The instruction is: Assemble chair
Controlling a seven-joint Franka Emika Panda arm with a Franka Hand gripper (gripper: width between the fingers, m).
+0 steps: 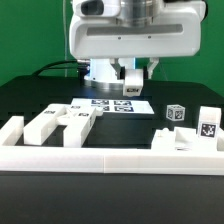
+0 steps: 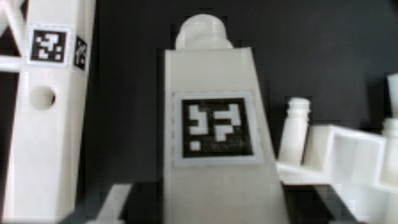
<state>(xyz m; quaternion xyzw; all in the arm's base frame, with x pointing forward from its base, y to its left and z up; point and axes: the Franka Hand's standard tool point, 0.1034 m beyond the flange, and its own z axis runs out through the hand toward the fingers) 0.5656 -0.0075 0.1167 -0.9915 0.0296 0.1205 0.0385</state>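
Pincer point(image 1: 131, 88) clamped narrow on one post point(image 2: 217, 120) of the chair, held well above the table

Post: matte white plastic, flat-faced and square-edged, ending in a rounded peg. One square black-and-white tag sits on the face toward the wrist camera. Wrist view is soft, so the tag reads only as coarse blocks. A dark finger point(image 2: 111, 205) shows beside the post's near end, cut off by the frame edge

Rest of the chair lies loose on the black table point(image 1: 25, 95), all nearer the exterior camera than the pincer:
- cluster of blocky white bars point(image 1: 55, 122), toward the exterior view's left of the pincer, tags on their upper faces; pieces overlap, count unclear
- small cube point(image 1: 177, 113) and a taller block point(image 1: 207, 123), toward the exterior view's right of the pincer, each tagged

Long low white rail point(image 1: 110, 158) runs across in front and hides the lower edges of several pieces

White arm point(image 1: 130, 35) above the pincer is glossy and rounded, its top cut off by the frame
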